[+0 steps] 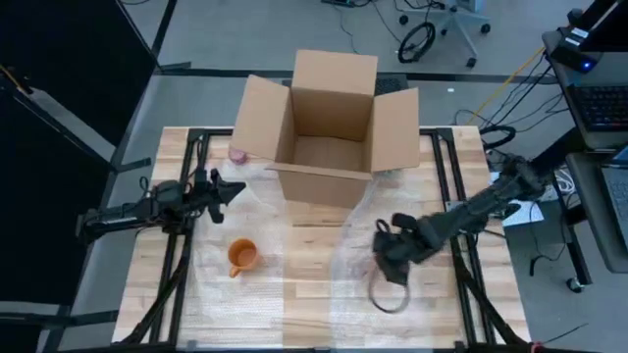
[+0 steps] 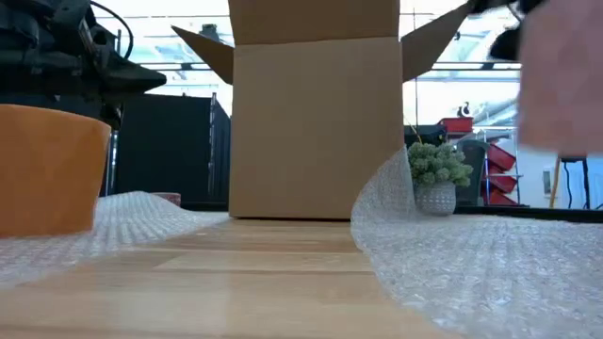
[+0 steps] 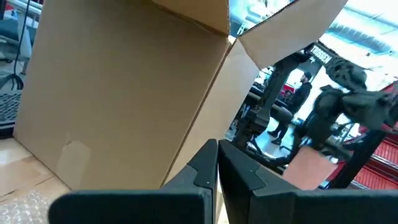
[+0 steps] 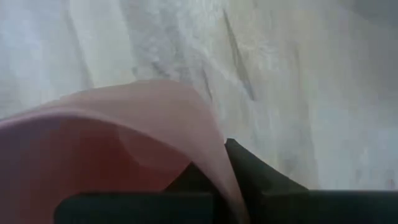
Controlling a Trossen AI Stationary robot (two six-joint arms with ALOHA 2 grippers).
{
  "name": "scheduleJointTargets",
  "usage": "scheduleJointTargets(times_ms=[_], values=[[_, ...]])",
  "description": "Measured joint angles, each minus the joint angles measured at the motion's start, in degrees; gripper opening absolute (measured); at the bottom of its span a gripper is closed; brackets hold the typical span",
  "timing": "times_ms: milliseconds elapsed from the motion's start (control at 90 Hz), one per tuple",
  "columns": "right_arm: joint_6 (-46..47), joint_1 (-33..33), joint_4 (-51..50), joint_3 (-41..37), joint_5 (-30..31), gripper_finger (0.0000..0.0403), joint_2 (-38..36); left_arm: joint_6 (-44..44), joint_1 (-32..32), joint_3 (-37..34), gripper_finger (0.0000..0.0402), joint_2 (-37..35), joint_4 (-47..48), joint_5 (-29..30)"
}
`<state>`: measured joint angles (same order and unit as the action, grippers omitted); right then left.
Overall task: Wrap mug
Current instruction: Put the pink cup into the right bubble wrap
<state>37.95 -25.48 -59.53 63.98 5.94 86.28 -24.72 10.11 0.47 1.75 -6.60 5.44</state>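
Your orange mug (image 1: 242, 257) stands upright on the bubble wrap (image 1: 221, 270) over the left half of the wooden table (image 1: 304, 294), handle toward the near-left edge. Your left gripper (image 1: 234, 188) hangs above the table, beyond the mug and a little to its left, near but clear of it, pointing toward the open cardboard box (image 1: 329, 127). In the left wrist view its two dark fingers (image 3: 205, 171) lie pressed together with nothing between them.

Your right gripper (image 1: 385, 257) is well apart from the mug, across the table's middle, low over a second sheet of bubble wrap (image 1: 432, 294). It pinches a pink cup by its rim above that sheet; in the right wrist view the cup's wall runs between the fingertips and the cup fills much of the frame.

A small pink object (image 1: 238, 155) sits by the box's left flap; you cannot tell what it is.
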Motion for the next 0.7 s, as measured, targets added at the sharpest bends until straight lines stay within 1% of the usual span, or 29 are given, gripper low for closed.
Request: scheduleJointTargets(times_ms=[111, 256, 311, 367, 444, 700], values=[[-3.5, 4.3, 1.8, -2.5, -0.1, 0.0001, 1.9, 0.0, 0.0, 0.0, 0.0000, 0.0, 0.0, 0.0], [-4.2, 8.0, 4.4, -5.9, -0.2, 0.0000, 2.8, 0.1, 0.0, 0.0, 0.0000, 0.0, -0.1, 0.1], [-4.2, 8.9, 6.0, -6.5, -1.3, 0.0000, 2.6, 0.1, 0.0, 0.0, 0.0000, 0.0, -0.1, 0.1], [-4.3, 9.6, 6.8, -6.9, -2.7, 0.0001, 2.6, 0.1, 0.0, 0.0, 0.0000, 0.0, 0.0, 0.1], [-4.0, 10.2, 6.7, -7.7, -3.2, 0.0007, 2.6, 0.1, 0.0, 0.0, 0.0000, 0.0, 0.0, 0.1], [-1.0, 10.5, 9.1, -9.5, -3.2, 0.0049, 2.6, 0.1, 0.0, 0.0, 0.0000, 0.0, 0.0, 0.1]])
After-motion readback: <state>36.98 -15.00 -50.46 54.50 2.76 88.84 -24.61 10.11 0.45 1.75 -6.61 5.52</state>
